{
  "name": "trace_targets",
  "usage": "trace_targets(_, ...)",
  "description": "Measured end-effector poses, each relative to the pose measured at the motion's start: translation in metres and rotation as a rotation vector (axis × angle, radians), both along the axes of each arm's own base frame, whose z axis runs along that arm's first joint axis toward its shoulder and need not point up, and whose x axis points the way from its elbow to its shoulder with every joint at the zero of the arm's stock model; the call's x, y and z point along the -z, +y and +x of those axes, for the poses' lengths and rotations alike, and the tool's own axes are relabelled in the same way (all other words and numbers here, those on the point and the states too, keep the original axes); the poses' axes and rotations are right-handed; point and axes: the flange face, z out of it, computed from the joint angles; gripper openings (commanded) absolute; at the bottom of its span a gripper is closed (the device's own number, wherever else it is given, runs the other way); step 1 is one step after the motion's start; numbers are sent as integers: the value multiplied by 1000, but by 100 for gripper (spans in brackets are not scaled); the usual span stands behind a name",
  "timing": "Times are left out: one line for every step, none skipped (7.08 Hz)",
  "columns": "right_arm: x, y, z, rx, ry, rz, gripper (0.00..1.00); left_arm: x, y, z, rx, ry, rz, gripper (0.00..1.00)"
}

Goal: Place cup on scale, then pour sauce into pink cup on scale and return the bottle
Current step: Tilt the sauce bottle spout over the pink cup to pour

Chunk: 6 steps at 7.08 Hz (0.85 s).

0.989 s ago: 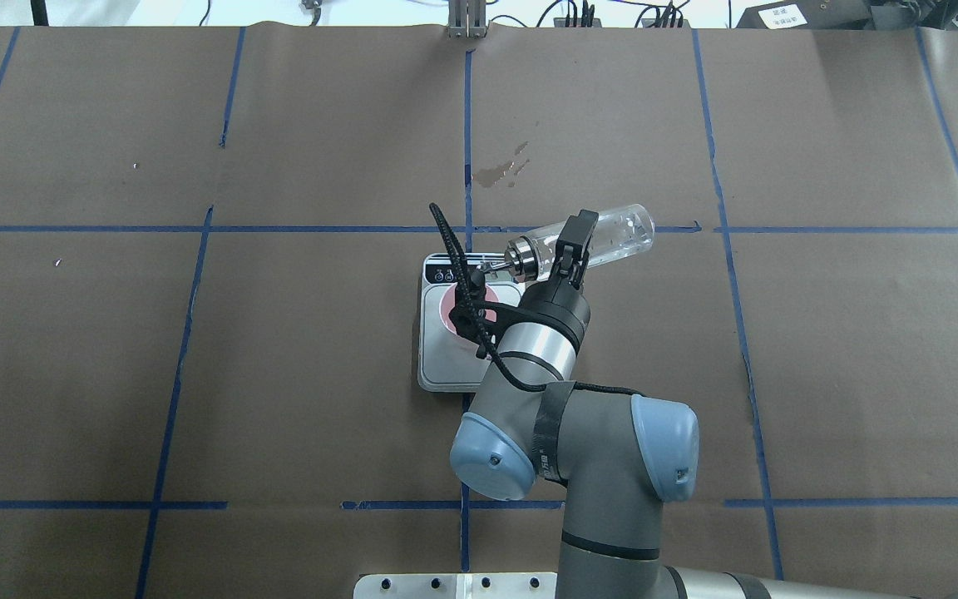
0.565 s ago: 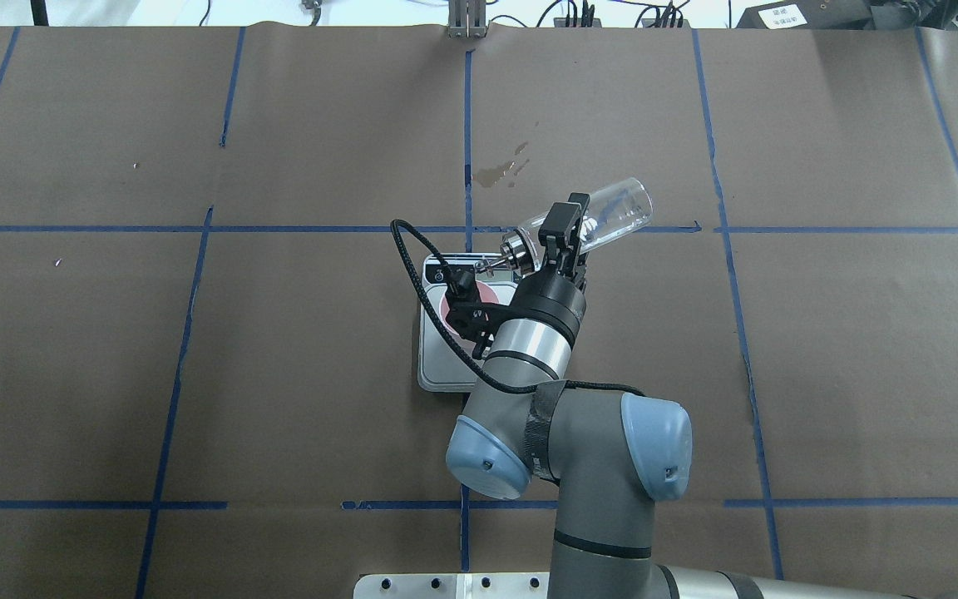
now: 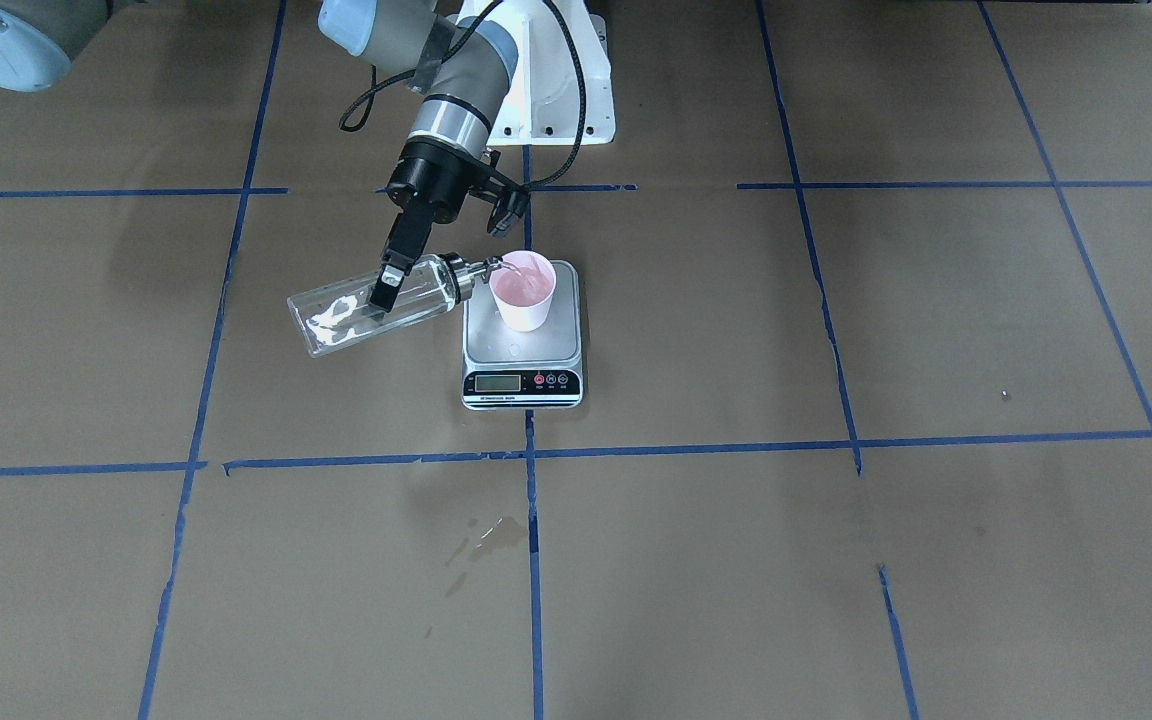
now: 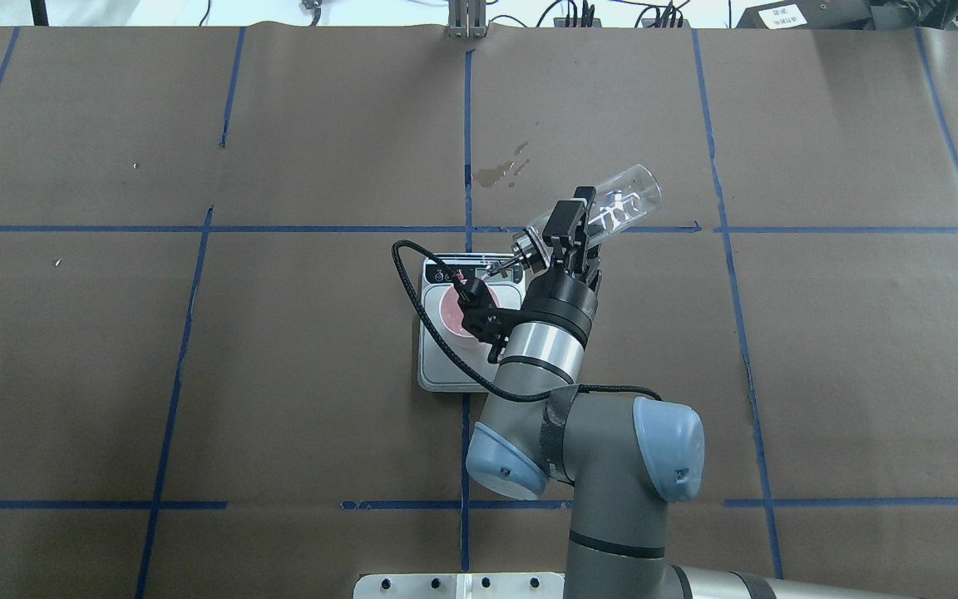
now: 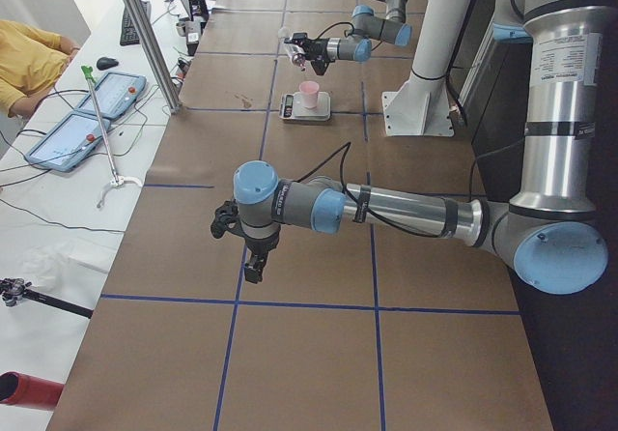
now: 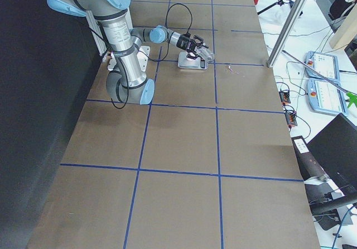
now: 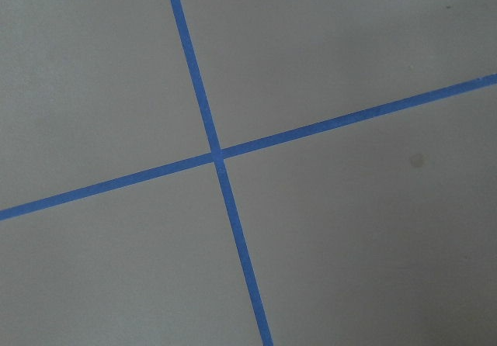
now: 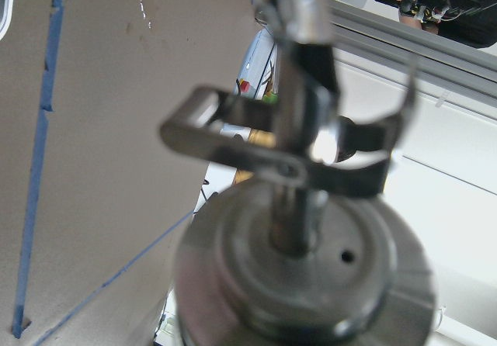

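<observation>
The right gripper (image 3: 386, 290) clamps the tilted bottle (image 3: 336, 318), its spout at the rim of the pink cup (image 3: 524, 295) standing on the scale (image 3: 496, 347). Whether the left gripper (image 5: 253, 269) is closed cannot be told.

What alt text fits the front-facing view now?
The right gripper holds a clear bottle tipped sideways, its metal spout at the rim of a pink cup standing on a kitchen scale. Blue tape lines cross the brown table.

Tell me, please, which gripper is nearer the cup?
Right. The right gripper holds the bottle tipped beside the cup; the left gripper hangs over the table, far from it.
</observation>
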Motion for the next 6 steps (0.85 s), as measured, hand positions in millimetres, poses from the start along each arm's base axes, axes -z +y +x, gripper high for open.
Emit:
trace_targets(-1, 0, 0, 3, 26, 16, 0, 0, 0, 0, 0, 0, 0, 100)
trace_targets(-1, 1, 0, 5, 39, 26, 0, 0, 0, 0, 0, 0, 1, 100)
trace_targets(0, 1, 1, 5, 44, 29, 0, 0, 0, 0, 0, 0, 0, 100)
trace_targets(-1, 1, 0, 6, 45, 31, 0, 0, 0, 0, 0, 0, 0, 100)
trace_targets(-1, 1, 0, 5, 45, 31, 0, 0, 0, 0, 1, 0, 0, 100)
trace_targets(-1, 1, 0, 5, 45, 31, 0, 0, 0, -1, 1, 0, 0, 100)
